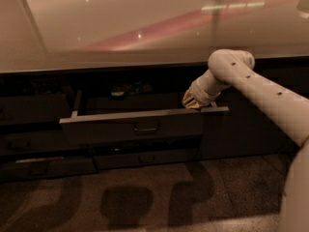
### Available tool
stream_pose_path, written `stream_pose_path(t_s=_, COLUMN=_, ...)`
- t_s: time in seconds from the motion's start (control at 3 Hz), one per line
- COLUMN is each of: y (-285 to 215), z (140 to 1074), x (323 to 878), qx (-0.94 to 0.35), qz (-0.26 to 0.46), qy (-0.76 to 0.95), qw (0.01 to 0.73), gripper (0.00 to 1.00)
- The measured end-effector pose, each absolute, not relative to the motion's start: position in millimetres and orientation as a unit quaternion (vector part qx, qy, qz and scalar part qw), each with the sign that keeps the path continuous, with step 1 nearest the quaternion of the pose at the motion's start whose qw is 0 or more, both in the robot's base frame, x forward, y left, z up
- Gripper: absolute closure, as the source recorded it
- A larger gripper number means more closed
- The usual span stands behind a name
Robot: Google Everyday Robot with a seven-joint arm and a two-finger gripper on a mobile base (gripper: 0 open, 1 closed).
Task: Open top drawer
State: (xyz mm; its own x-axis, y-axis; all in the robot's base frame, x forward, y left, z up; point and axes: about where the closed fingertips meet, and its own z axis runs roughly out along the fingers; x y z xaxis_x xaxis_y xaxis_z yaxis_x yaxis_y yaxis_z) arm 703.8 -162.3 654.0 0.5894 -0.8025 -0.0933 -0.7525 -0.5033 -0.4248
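The arm (263, 88) (bent at the elbow) reaches in from the right, hand (193, 100) angled down-left.
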Motion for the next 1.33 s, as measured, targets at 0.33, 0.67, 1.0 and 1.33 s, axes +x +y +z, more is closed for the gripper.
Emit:
stream_pose_path(t_s=0.33, y=-165, z=650, x=704, qx=-0.864, qz=-0.056, qy=0.453, qw=0.212, gripper=1.00)
stream_pose_path(t_s=0.67, y=-165, z=650, x=704, qx=-0.864, qz=-0.056, qy=0.453, qw=0.212, gripper=0.81)
stream_pose_path(t_s=1.0, y=-165, z=650, x=704, qx=-0.864, qz=-0.056, qy=0.453, qw=0.212, gripper=0.58)
stream_pose_path(t_s=1.33, y=-159, z=649, x=688, qx=-0.868, qz=-0.072, qy=0.449, qw=0.197, gripper=0.34)
